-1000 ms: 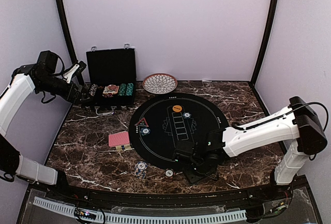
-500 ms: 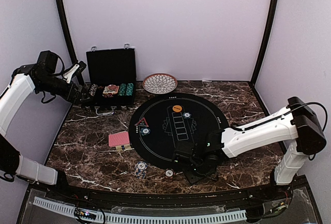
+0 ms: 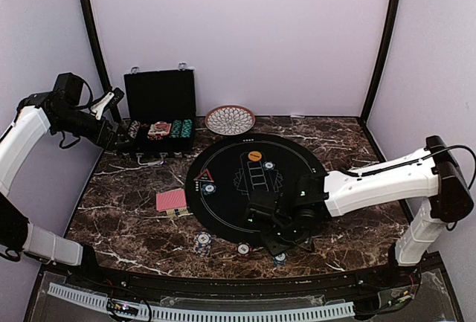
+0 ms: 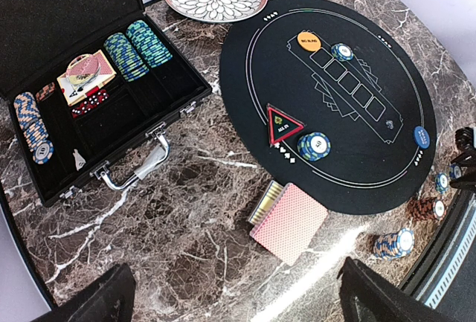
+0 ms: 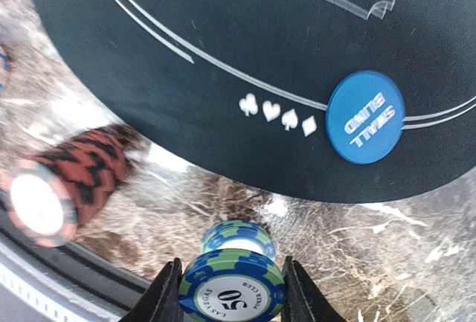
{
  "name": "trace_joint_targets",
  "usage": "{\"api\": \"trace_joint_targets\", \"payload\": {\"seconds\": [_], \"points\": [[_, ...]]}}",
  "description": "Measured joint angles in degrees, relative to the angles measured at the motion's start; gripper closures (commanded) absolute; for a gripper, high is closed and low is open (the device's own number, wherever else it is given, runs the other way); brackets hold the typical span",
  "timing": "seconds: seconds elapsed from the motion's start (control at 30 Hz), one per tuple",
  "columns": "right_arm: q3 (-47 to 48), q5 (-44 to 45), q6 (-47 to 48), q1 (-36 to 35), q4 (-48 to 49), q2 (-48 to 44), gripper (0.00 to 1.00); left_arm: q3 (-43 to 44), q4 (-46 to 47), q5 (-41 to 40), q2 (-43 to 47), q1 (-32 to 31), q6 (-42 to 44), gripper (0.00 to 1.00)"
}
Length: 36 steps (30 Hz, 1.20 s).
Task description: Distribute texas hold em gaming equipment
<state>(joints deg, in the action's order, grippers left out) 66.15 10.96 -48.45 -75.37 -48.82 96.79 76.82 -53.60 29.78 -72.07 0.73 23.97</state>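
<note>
My right gripper [image 5: 233, 300] is shut on a small stack of blue-green poker chips [image 5: 233, 291] with a 50 face, held just above another blue-green stack [image 5: 238, 234] on the marble by the mat's near edge. In the top view, the right gripper [image 3: 277, 244] is above that stack [image 3: 280, 259]. A blue button disc [image 5: 365, 117] lies on the black mat [image 5: 223, 32], and a red-brown chip stack [image 5: 63, 184] stands left of it. My left gripper [image 4: 238, 308] hangs open and empty high beside the open case. The red triangle marker [image 4: 283, 124] and orange button [image 4: 309, 40] sit on the mat.
The black hinged case [image 3: 160, 95] stands open at the back left with chip rows and cards inside. A patterned dish [image 3: 229, 120] lies beside it. Two more chip stacks [image 3: 201, 242] [image 3: 243, 248] stand near the table's front edge. The left arm's gripper [image 3: 123, 140] hovers by the case.
My right gripper's jaws have closed onto the top chips and it has shifted slightly toward the mat, uncovering a blue-green stack on the marble. The left arm has not moved.
</note>
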Motion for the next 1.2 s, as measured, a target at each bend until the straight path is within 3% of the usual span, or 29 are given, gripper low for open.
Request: {"api": "trace_joint_targets", "payload": {"seconds": [0.17,0.33,0.63,1.2], "points": [[3.5,1.5,0.7,1.9,-1.6,-1.4,0.84,0.0,0.0,0.0,0.0,0.0,0.0,0.01],[3.5,3.1,2.2,8.8,-1.5,-2.4,0.85,0.0,0.0,0.0,0.0,0.0,0.1,0.01],[-3.8,3.6,5.2,20.9,4.3,-3.7,0.86,-0.8,0.0,0.0,0.8,0.0,0.9,0.01],[-9.4,1.6,7.2,24.2,12.3,-1.8,0.86,-1.2,-0.1,0.1,0.8,0.0,1.4,0.01]]}}
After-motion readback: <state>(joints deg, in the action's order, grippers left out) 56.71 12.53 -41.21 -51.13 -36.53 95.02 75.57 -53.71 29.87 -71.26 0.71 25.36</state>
